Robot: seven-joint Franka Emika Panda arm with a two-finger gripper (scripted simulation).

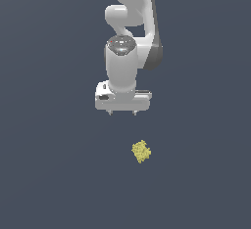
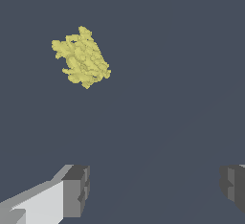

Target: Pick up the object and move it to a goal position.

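Daylight shows between the gripper (image 1: 122, 112) and the object (image 1: 141, 151) in the exterior view: the white arm (image 1: 131, 22) comes down from the top of the frame, its wrist pointing straight down, and the gripper hangs over the dark slate-blue counter (image 1: 54, 174) with nothing in it. Only the two short fingertips (image 1: 110, 112) peek out under the broad white hand body, set well apart from each other.

The object, a small pale-yellow lumpy chunk, lies on the counter, nearer the camera than the gripper and a little toward the exterior view's right. It touches nothing but the counter.

From the wrist view, the same chunk (image 2: 82, 57) shows a bumpy, roughly cube-like surface, sitting clear of both fingers. One finger, white with a grey pad (image 2: 75, 191), and the other grey pad at the opposite edge stand wide apart, with bare counter (image 2: 158, 122) between them.
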